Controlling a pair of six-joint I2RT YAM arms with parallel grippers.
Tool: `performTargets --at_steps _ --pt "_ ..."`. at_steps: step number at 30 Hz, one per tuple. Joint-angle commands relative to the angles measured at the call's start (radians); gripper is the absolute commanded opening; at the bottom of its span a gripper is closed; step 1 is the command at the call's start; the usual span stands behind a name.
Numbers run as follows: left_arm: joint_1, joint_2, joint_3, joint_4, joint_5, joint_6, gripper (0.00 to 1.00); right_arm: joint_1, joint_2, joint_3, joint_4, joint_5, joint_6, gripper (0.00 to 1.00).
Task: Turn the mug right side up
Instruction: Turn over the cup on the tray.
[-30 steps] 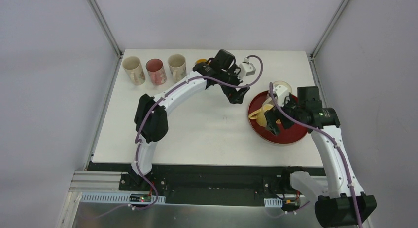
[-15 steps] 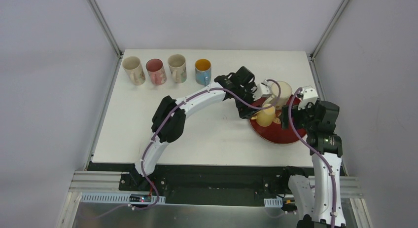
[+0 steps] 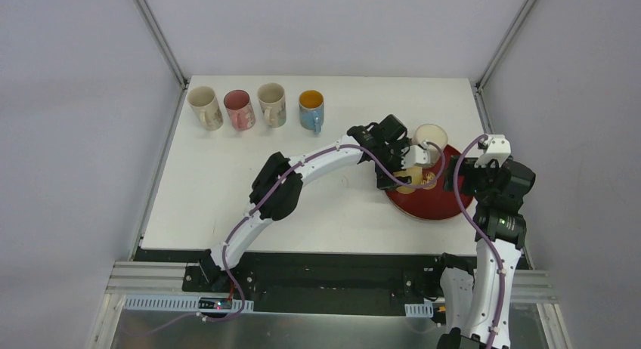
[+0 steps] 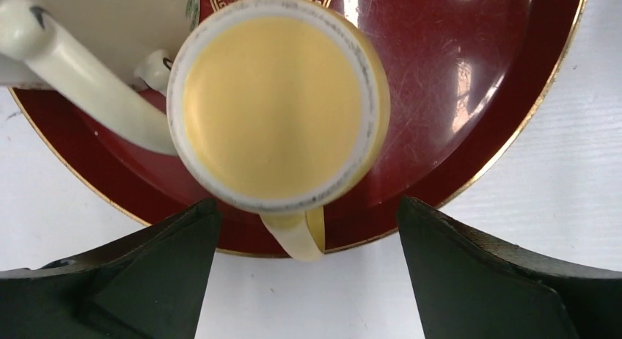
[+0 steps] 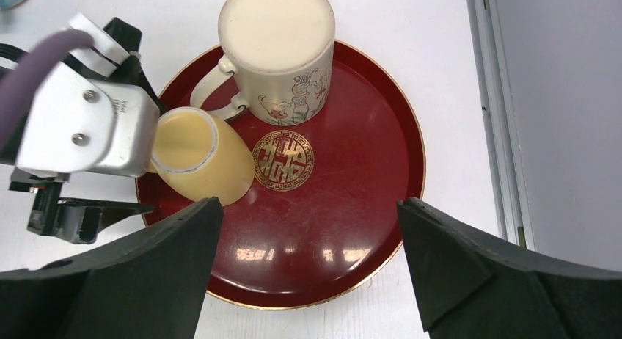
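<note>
A yellow mug (image 4: pixel 275 108) stands upside down, base up, at the left edge of the red tray (image 4: pixel 469 97), its handle (image 4: pixel 297 236) pointing off the tray. My left gripper (image 4: pixel 308 205) is open, its fingers either side of the handle and not touching it. The mug also shows in the right wrist view (image 5: pixel 194 155) and in the top view (image 3: pixel 413 180). A cream patterned mug (image 5: pixel 279 53) stands upside down at the tray's far side. My right gripper (image 5: pixel 309 203) is open and empty over the tray's near right part (image 5: pixel 330 236). In the top view the left gripper (image 3: pixel 389 179) and right gripper (image 3: pixel 453 175) flank the tray.
Several upright mugs stand in a row at the back left: cream (image 3: pixel 205 107), pink (image 3: pixel 240 109), cream patterned (image 3: pixel 272 103) and blue with an orange inside (image 3: pixel 311 109). The table's right edge (image 3: pixel 484 130) runs close to the tray.
My left arm moved down and across to the tray's left edge. My right gripper drew back from the yellow mug toward the right.
</note>
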Motion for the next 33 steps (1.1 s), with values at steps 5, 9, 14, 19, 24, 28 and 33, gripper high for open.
performTargets --at_steps 5,9,14,19,24,28,33 --pt "-0.024 0.068 0.133 -0.004 -0.015 0.038 0.82 -0.026 -0.018 -0.008 0.053 -0.047 0.034 0.99" --pt "-0.027 0.091 0.168 -0.004 -0.038 0.038 0.70 -0.036 -0.030 -0.009 0.053 -0.068 0.039 0.99" --pt "-0.028 0.088 0.184 -0.004 -0.052 0.051 0.63 -0.041 -0.028 -0.011 0.054 -0.078 0.039 0.99" --pt "-0.027 0.067 0.183 -0.004 -0.045 0.051 0.65 -0.042 -0.021 -0.013 0.054 -0.087 0.041 0.99" --pt "-0.029 0.043 0.183 -0.004 -0.041 0.049 0.66 -0.041 -0.020 -0.013 0.054 -0.094 0.043 0.99" --pt "-0.029 0.023 0.185 -0.008 -0.034 0.043 0.56 -0.042 -0.020 -0.014 0.054 -0.097 0.043 0.99" --pt "-0.029 0.012 0.191 -0.018 -0.026 0.038 0.49 -0.043 -0.022 -0.014 0.053 -0.098 0.045 0.99"
